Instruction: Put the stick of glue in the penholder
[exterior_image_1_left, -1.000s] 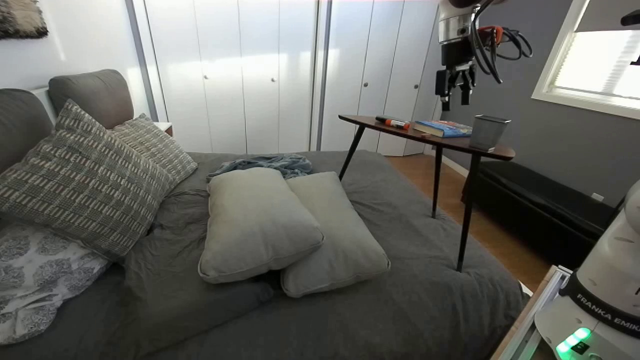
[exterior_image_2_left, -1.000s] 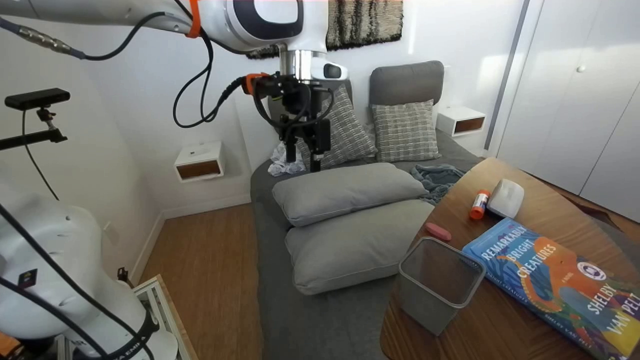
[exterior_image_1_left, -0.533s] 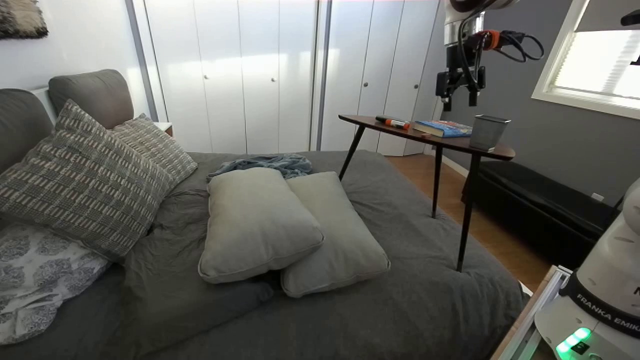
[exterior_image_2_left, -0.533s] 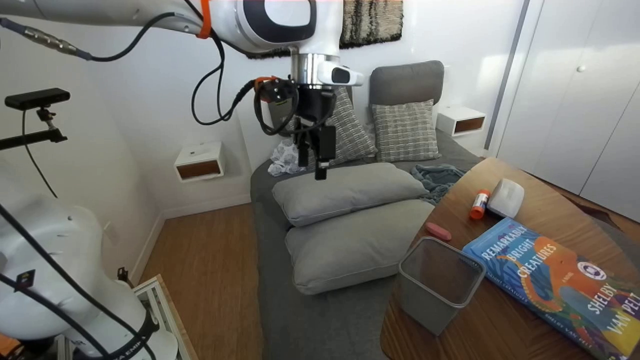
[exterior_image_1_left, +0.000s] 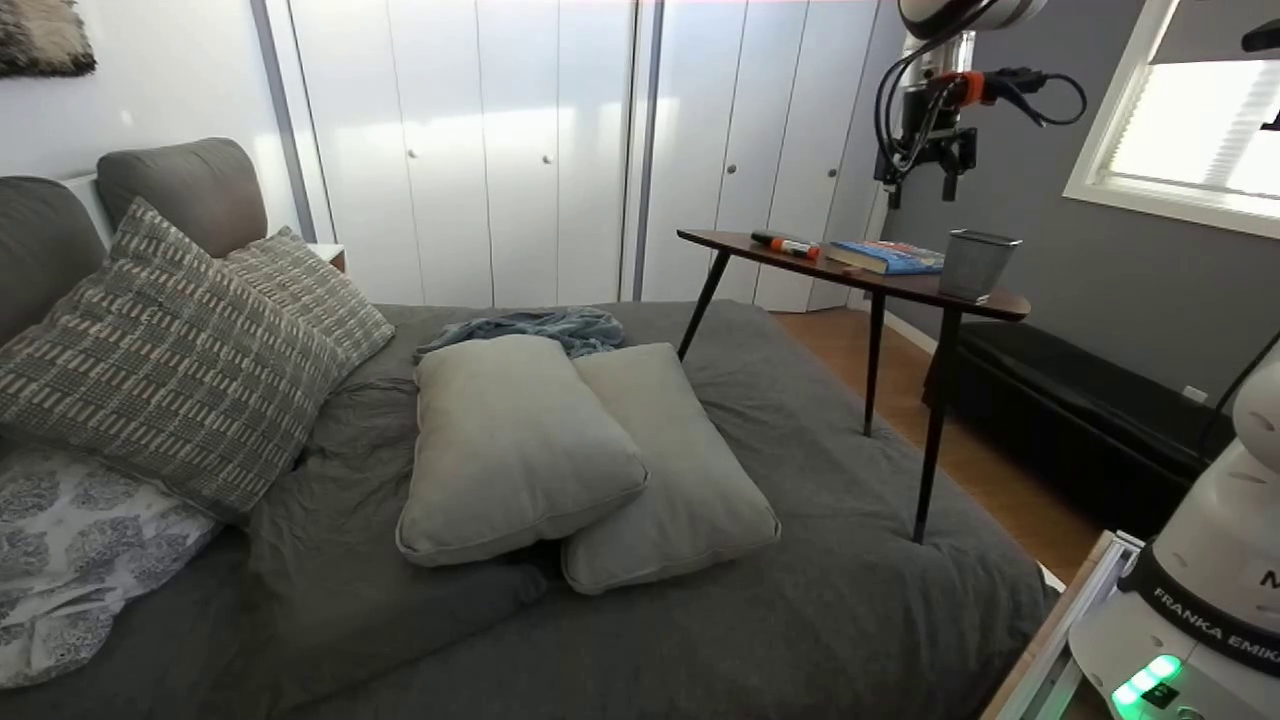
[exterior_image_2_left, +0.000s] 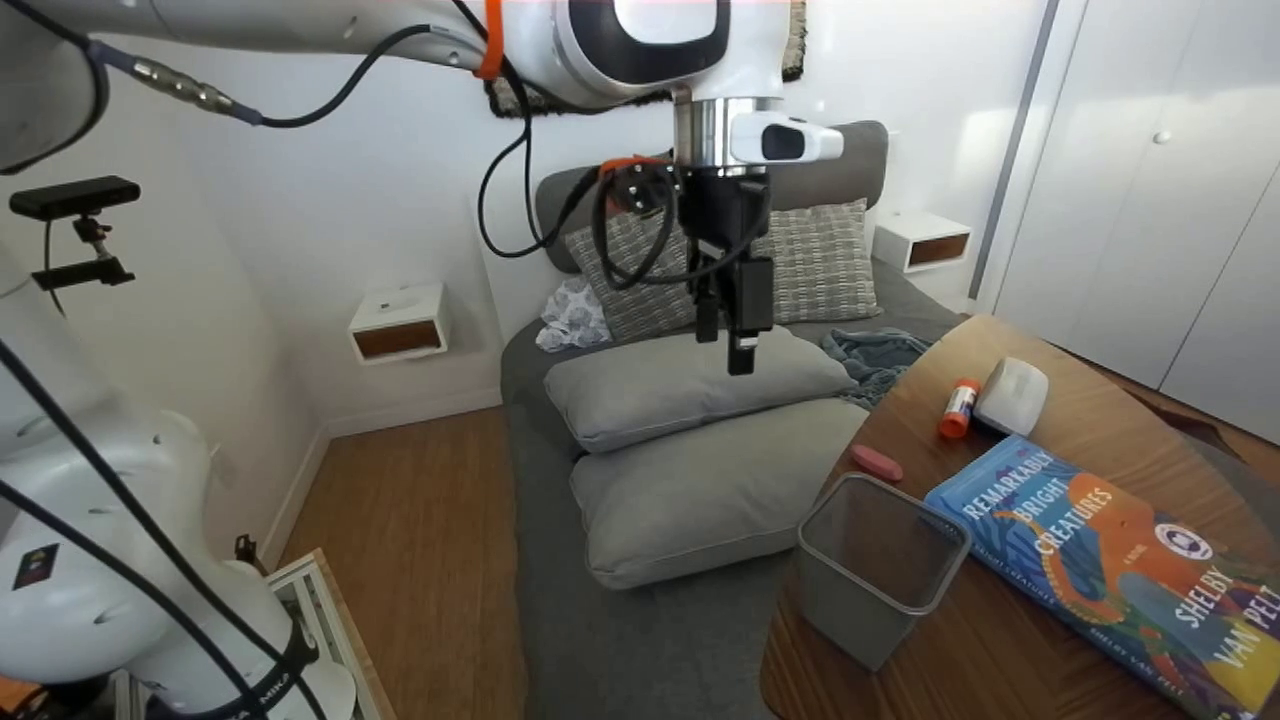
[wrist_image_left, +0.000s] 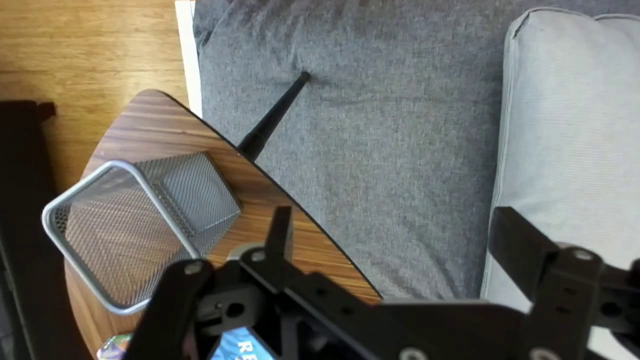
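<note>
Glue stick (exterior_image_2_left: 960, 406) on the table (exterior_image_2_left: 1120, 432), presumably light, stiff, rather slippery; better to grasp across its middle. For this, end effector (wrist_image_left: 392, 220) spread wide and empty.

in an exterior view: over bed (exterior_image_1_left: 850, 615), facing doors (exterior_image_1_left: 440, 210), tabletop (exterior_image_1_left: 905, 285) farther off | in an exterior view: from above, penholder (exterior_image_2_left: 850, 610) close, facing wall (exterior_image_2_left: 920, 80) | wrist view: steeply down past fingers (wrist_image_left: 520, 245) | all 3 share: bed, tabletop, penholder
</note>
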